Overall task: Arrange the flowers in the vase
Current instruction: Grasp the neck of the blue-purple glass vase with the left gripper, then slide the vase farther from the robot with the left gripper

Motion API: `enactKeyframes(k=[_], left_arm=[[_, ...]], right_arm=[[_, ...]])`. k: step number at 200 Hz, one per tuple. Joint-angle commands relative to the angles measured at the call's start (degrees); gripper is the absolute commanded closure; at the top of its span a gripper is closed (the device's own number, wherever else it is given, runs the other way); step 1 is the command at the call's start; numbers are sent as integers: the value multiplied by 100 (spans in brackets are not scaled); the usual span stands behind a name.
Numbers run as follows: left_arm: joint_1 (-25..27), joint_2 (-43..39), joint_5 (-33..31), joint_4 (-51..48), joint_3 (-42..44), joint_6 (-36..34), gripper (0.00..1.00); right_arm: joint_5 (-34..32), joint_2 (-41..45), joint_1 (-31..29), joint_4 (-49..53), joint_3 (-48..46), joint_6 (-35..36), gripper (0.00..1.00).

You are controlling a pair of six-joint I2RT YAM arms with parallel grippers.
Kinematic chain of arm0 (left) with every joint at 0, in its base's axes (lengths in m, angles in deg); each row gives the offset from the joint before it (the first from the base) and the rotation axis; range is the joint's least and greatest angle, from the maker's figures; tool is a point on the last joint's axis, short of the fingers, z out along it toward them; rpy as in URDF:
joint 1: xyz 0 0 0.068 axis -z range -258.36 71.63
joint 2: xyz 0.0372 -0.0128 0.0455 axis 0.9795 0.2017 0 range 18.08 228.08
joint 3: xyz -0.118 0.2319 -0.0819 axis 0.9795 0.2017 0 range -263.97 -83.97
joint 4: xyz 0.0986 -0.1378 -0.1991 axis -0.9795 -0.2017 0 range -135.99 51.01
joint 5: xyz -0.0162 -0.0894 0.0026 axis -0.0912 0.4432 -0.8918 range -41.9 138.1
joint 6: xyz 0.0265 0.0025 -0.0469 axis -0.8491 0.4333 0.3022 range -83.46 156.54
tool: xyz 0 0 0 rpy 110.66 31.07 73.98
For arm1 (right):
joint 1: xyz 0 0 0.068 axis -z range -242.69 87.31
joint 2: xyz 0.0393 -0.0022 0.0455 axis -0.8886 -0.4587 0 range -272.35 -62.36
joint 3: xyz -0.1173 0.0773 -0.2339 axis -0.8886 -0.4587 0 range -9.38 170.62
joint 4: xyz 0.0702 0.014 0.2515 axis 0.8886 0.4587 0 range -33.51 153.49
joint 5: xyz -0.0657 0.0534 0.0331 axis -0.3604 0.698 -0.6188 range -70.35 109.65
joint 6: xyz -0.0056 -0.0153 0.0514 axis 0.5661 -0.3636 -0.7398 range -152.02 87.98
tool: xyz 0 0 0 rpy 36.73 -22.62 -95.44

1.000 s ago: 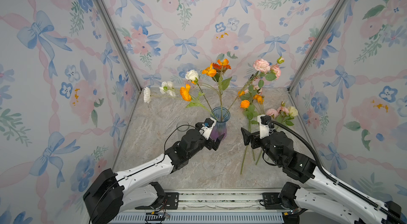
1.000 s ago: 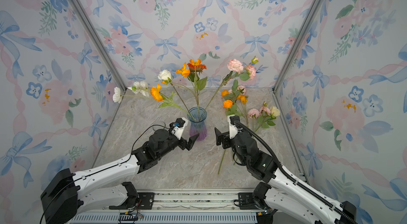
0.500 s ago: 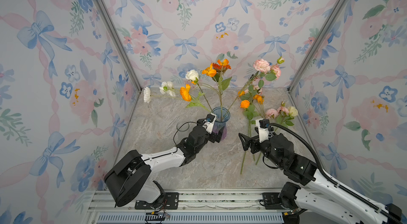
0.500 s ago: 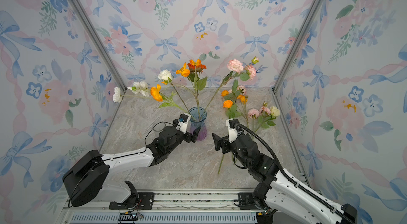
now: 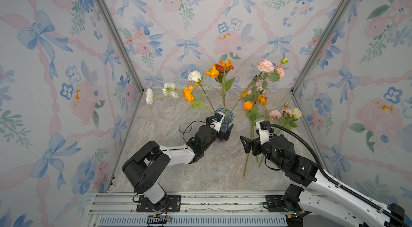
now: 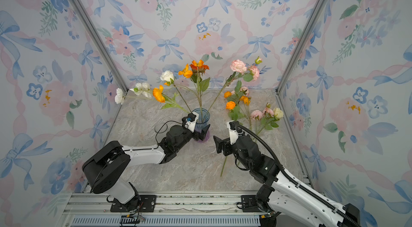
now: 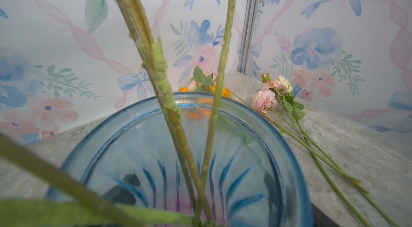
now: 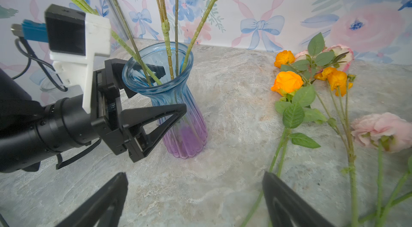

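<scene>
Judging by the marble tabletop (image 5: 223, 174), the job looks a little over half done. The blue-and-purple vase (image 5: 226, 117) stands upright near its middle and already holds about five of the flowers (image 5: 210, 73), whose orange, white and pink blooms fan out above it. Several loose sprays (image 5: 252, 105), orange, pink and pale yellow, lie flat on the marble to the right of the vase and have yet to go in. The left gripper (image 8: 172, 86) is spread wide astride the vase's neck, one finger in front and one behind; I cannot tell whether either touches the glass. The right gripper (image 5: 244, 144) hangs wide and empty between the vase and the loose stems. A small clear jar (image 5: 185, 128) sits just left of the vase. Only the right wrist view shows that straddle plainly, because in both top views the arm hides it. The left wrist view alone looks down into the vase mouth at the crossing stems, and the standing blooms appear only from above.
</scene>
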Motion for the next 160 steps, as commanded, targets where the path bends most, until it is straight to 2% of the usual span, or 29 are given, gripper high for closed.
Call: enactKeyframes(k=[1,55,124,160], left_arm=[[-3,241,95,568,-239,-332,2],[-12,664,-55,1323,-257,-418,6],[-38,805,-276,2589,313,-490,21],[-56,886,-37,3131,443,-558,29]], right_arm=[[-10,70,-34,127,171,72,3],[-28,141,-35,186,150,25,3],[-28,131,-30,402,313,55,3],[-28,219,-39,394,247,-9,3]])
